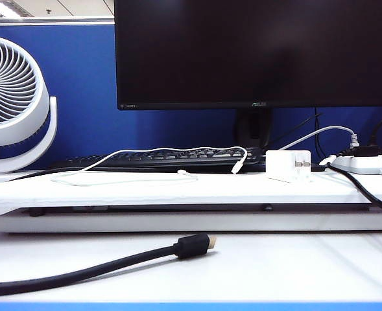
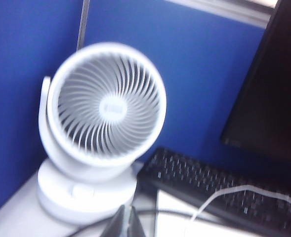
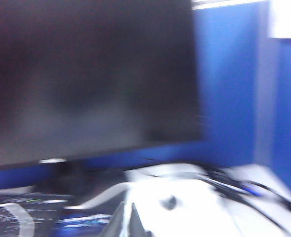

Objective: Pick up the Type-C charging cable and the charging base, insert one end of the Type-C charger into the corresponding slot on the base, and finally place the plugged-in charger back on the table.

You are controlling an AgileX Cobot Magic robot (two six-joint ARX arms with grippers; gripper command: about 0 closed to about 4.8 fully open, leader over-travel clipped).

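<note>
A: Where do the task's things lie?

B: The Type-C charging cable (image 1: 153, 153) loops across the raised platform of the tabletop (image 1: 178, 189), draped partly over the black keyboard (image 1: 178, 159). One plug (image 1: 237, 168) hangs just beside the charging base (image 1: 288, 166), which stands on its side near the power strip (image 1: 371, 163), prongs facing right. I judge that closeness handy: plug and base sit within one short reach of each other.

A: And the claws?

B: Neither arm shows in the exterior view. The left claw (image 2: 125, 222) appears only as dark tips in its wrist view, clenched on nothing, facing the white fan (image 2: 103, 123), with the cable well apart from it. The right claw (image 3: 129, 222) is likewise clenched and empty, pointing toward the monitor (image 3: 86, 79); that picture is blurred, so I cannot make out the base there.

A: So nothing is picked up yet?

B: No. Both things rest untouched. The thick black cable (image 1: 93, 267) in front is not part of the job.
</note>
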